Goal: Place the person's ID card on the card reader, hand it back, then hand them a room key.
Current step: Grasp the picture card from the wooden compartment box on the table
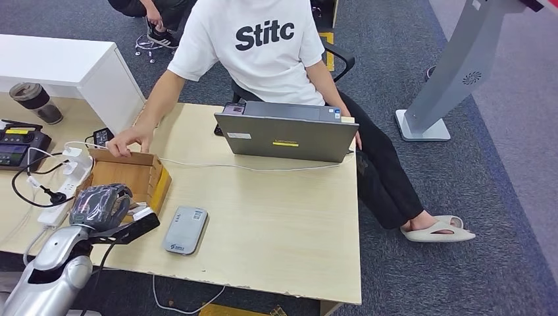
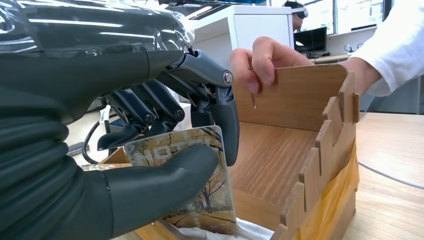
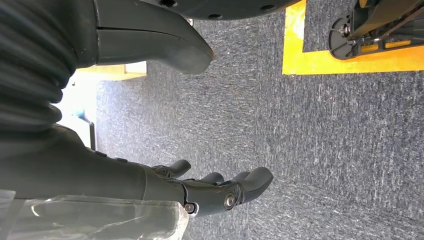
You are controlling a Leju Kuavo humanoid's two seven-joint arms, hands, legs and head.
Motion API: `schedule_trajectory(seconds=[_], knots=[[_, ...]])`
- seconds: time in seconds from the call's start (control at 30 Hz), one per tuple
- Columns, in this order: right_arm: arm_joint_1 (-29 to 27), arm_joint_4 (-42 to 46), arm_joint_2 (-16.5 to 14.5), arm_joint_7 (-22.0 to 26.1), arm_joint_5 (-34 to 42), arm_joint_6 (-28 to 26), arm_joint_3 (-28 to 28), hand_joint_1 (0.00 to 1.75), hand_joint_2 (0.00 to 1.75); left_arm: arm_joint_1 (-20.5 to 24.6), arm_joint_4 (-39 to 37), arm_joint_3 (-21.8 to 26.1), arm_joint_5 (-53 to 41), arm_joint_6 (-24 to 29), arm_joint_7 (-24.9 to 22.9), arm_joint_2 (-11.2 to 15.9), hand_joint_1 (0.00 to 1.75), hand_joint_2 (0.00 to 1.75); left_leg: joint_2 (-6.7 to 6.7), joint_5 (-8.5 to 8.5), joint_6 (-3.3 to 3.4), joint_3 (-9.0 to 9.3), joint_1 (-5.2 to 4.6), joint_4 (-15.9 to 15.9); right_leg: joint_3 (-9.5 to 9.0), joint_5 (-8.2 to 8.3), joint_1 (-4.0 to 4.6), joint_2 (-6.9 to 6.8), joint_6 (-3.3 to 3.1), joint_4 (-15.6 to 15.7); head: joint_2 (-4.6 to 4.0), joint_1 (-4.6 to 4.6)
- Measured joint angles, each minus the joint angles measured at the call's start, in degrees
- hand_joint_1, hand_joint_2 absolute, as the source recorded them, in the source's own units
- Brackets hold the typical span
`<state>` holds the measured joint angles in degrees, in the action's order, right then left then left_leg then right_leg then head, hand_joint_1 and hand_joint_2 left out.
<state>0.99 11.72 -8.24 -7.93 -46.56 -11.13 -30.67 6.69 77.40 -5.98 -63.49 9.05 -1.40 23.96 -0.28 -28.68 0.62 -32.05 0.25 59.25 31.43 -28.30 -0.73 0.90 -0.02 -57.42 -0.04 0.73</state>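
Note:
My left hand point(image 1: 100, 205), wrapped in clear plastic, hovers at the near end of the open wooden box point(image 1: 125, 175). In the left wrist view this hand point(image 2: 150, 107) pinches a card point(image 2: 220, 200) printed with autumn trees between thumb and fingers, just above the box point(image 2: 300, 150). The grey card reader point(image 1: 185, 230) lies flat on the table to the right of the box. A person in a white shirt point(image 1: 263, 46) sits across the table, with a hand point(image 1: 125, 141) resting on the box's far rim point(image 2: 260, 60). My right hand point(image 3: 210, 192) hangs over grey carpet, fingers apart, holding nothing.
An open grey laptop point(image 1: 286, 135) stands at the table's far edge with a white cable point(image 1: 217, 166) running from it. A power strip point(image 1: 66, 181), black cables and a black device point(image 1: 20, 146) lie left of the box. A grey kiosk stand point(image 1: 454, 66) rises at the right.

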Motion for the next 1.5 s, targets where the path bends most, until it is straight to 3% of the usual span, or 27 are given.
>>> schedule_trajectory(seconds=[0.47, 1.5], knots=[[0.03, -0.01, -0.08, 0.17, -1.03, -0.11, -0.85, 0.00, 1.75, 0.40, 0.00, -1.85, -8.49, 4.13, -5.03, 0.61, 1.75, 1.75, 0.01, 0.00, 0.00, 0.00, 0.00, 0.00, 0.00, 0.00, 0.00, -0.01, 0.00, 0.00, 0.00, 0.01], [0.04, 0.00, -0.46, 0.09, -2.69, -0.04, -2.52, 0.00, 1.75, 2.96, 2.05, -0.38, -7.97, 9.69, -4.53, 1.47, 1.75, 1.75, 0.00, 0.01, 0.00, -0.01, 0.01, 0.00, -0.02, 0.00, 0.00, -0.03, 0.00, -0.01, 0.00, 0.01]])
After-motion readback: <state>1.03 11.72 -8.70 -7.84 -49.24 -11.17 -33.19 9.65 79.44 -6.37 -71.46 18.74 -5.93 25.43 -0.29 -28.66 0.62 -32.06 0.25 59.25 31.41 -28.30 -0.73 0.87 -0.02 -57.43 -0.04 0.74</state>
